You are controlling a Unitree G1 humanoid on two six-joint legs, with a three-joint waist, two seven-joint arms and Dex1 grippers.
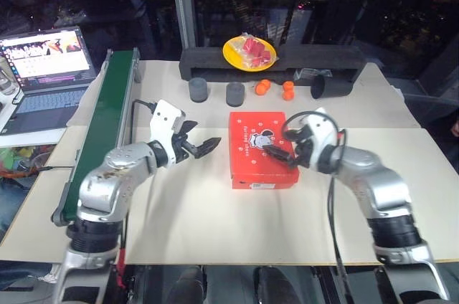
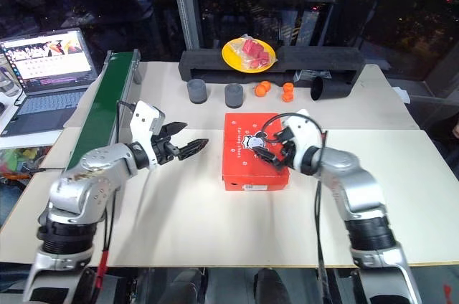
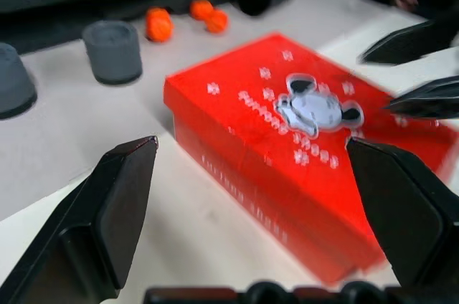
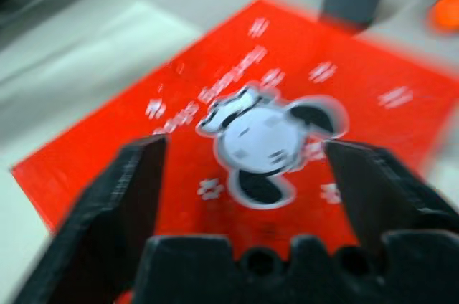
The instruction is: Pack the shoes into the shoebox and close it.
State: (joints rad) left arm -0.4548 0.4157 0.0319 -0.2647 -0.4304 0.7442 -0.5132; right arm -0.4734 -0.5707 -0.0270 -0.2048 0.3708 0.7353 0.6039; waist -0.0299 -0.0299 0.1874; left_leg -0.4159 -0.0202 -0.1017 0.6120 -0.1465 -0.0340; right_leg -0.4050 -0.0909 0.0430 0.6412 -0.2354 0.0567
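Note:
The red-orange shoebox (image 1: pixel 251 150) lies closed in the middle of the table, its lid flat with white-and-black print on top (image 3: pixel 315 107). The shoes are hidden. My left gripper (image 1: pixel 203 138) hovers a little left of the box, pointing toward it, open with nothing between its fingers (image 3: pixel 122 203). My right gripper (image 1: pixel 287 152) is over the right part of the lid, also open and empty, its fingers (image 4: pixel 122 196) spread above the printed figure (image 4: pixel 262 143). Whether it touches the lid I cannot tell.
A green conveyor (image 1: pixel 107 110) runs along the table's left side, with a laptop (image 1: pixel 46 67) beyond it. Behind the box stand two grey cups (image 1: pixel 198 89), small orange balls (image 1: pixel 264 87), a tipped black cup (image 1: pixel 326 87) and a yellow plate (image 1: pixel 237 57) on a black block.

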